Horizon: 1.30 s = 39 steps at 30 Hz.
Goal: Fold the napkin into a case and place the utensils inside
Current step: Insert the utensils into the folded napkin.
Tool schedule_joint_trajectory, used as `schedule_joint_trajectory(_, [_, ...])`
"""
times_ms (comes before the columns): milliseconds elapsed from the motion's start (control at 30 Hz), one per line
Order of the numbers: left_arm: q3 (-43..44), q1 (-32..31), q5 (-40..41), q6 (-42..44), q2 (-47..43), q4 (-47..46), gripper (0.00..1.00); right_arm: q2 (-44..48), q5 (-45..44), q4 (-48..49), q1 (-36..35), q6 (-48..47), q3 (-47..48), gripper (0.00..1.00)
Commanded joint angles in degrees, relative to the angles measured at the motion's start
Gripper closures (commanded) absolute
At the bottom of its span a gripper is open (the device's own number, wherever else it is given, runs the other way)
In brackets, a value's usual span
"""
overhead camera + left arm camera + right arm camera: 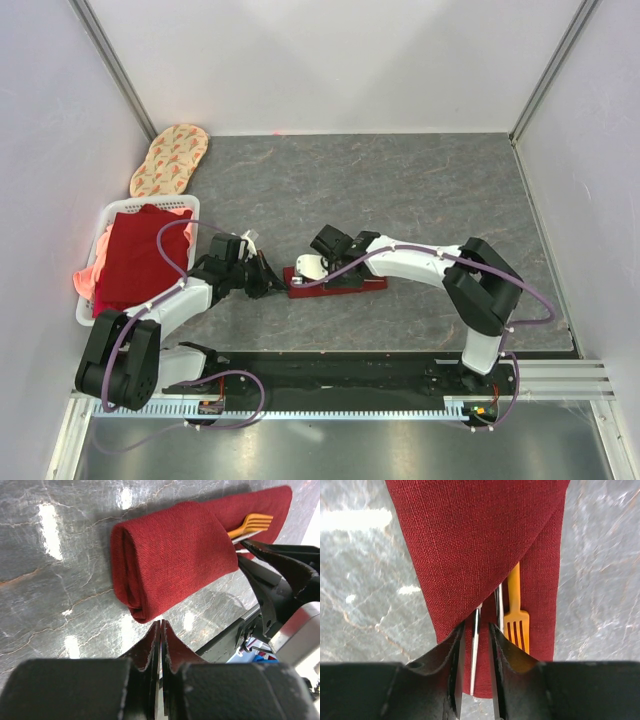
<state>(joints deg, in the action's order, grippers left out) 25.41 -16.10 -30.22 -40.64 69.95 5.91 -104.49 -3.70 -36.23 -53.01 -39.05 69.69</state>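
Nearly done: napkin [480, 540] folded into a case [340, 284] on the table [400, 190], gold fork [517, 620] & silver pieces [476, 650] tucked in its pocket. R gripper [476, 627] jaws parted around one silver piece, not pinching; L gripper [160, 626] clenched, empty, near case's folded end.

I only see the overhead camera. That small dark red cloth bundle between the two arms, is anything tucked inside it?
Observer: Yes. The right wrist view shows an orange-gold fork in the folded dark red cloth case, tines sticking out.
Operator: Only a fork?
Observer: No, thin silver utensils lie beside it, one between the right arm's jaws, which are slightly parted.
Operator: And the left arm?
Observer: The left arm's jaws are shut and empty, pointing at the case's folded end.
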Motion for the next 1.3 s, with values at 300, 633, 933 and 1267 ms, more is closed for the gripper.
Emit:
schedule_joint_trajectory(300, [-0.3,0.2,0.2,-1.0,-0.1,-2.2,0.93,6.4,-0.2,1.8,2.1,0.8,-4.4,0.64])
schedule_joint_trajectory(633, [-0.1,0.2,0.1,-1.0,0.5,-2.7,0.93,8.4,1.2,1.9,3.4,1.1,-6.8,0.72])
schedule_joint_trajectory(933, [0.2,0.2,-0.1,-1.4,0.7,-2.9,0.93,6.0,5.2,1.7,3.4,1.0,-4.8,1.0])
schedule_joint_trajectory(1267, [0.3,-0.2,-0.1,-1.7,0.9,-3.4,0.93,3.9,7.5,1.0,2.3,0.4,-0.4,1.0])
